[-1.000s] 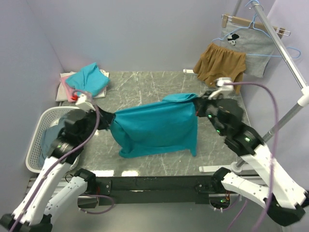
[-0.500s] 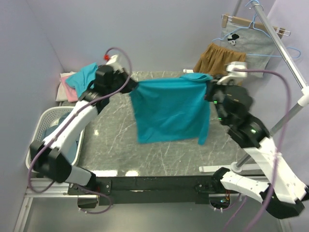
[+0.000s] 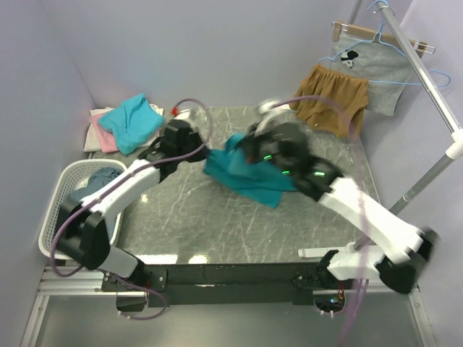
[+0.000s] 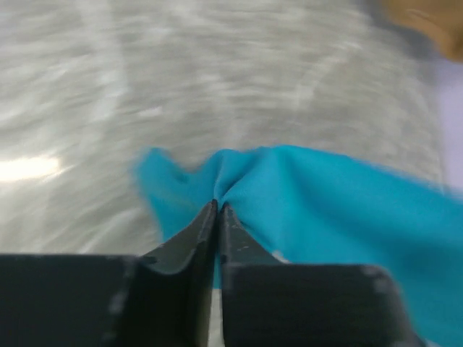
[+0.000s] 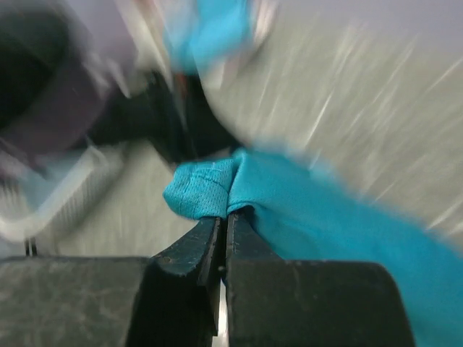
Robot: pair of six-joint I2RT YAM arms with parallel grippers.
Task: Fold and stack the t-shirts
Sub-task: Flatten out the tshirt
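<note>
The teal t-shirt (image 3: 255, 181) hangs bunched above the table (image 3: 217, 217), spreading rightward from the left gripper (image 4: 218, 207) and under the right gripper (image 5: 223, 214). Its long axis runs from one pinch towards the other. Each gripper is pressed together on a fold of the shirt's edge, the two close beside each other (the right arm is blurred). The left arm stretches far forward, while the right arm reaches across leftward, elbow bent. Flattening the shirt probably calls for drawing the pinches apart.

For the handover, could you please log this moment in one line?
left claw: shut on teal t-shirt | right claw: same | state: bunched between claws
</note>
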